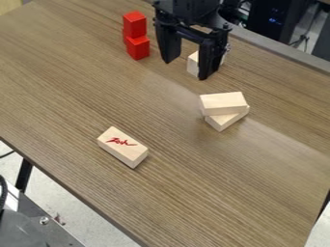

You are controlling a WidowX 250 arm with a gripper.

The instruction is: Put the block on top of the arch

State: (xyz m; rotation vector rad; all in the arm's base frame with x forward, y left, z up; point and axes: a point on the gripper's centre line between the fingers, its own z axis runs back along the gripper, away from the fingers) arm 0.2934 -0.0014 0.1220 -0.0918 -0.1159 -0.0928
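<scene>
The black gripper (186, 70) hangs over the upper middle of the table with its two fingers apart, so it is open. Behind the finger on the picture's right, partly hidden, stands a pale wooden block (193, 64). Lower right of the gripper, one wooden block (223, 103) lies crosswise on another wooden block (226, 119). A wooden block with a red marking (122, 146) lies alone at the lower left, well away from the gripper. To the left of the gripper in the picture, a red block (134, 24) sits above another red block (138, 48). I cannot tell which piece is the arch.
The brown wooden table (187, 193) has its near left edge running diagonally to the bottom. Along its upper right edge runs a grey strip (283, 50), with dark equipment (277, 20) and cables beyond. A dark grey object (32, 224) stands below the table's edge at lower left.
</scene>
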